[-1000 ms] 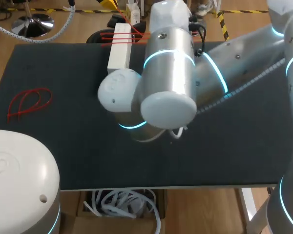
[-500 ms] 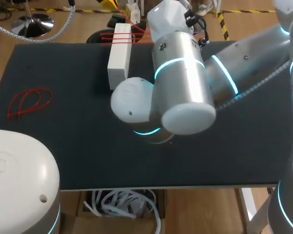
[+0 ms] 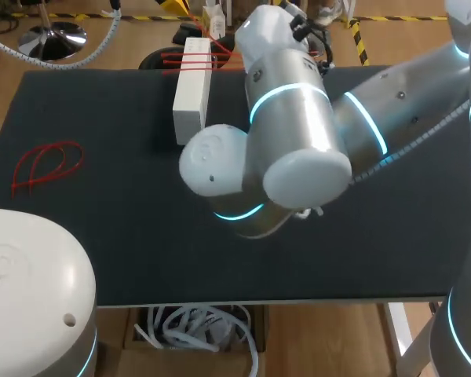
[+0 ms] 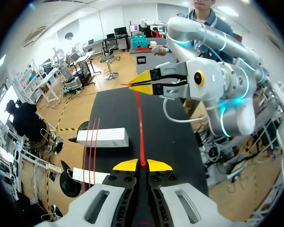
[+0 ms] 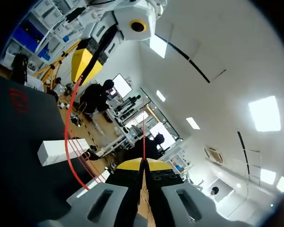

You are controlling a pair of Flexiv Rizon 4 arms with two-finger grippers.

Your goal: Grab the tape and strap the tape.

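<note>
Clamped tight with the left pincer on one end of the red tape, yellow tips pressed in from both sides. Out ahead from there, along the tape, strung in the air above the dark table. And at the far end, pinched again, this time by the right pincer, tips shut on the thin red strip; from the left wrist, a yellow beak biting the tape's tip. From the right wrist, a fine red line rising out between the closed tips, plus a long red bow curving over from the other pincer up ahead. So: held at both ends, off the table, between the two pincers.

Down beside the tape, flat on the table, a long white box. Laid across that box near one end, a few spare red strips. Farther out, toward the table's left side in the head view and well apart from the box, a red loop lying on the surface.

From above, only the left pincer's yellow tip to be made out, at the top edge; the right pincer hidden by the bulky right arm, in over the middle of the table just beside the box. In the near left corner, only the white shell of the left arm.
</note>
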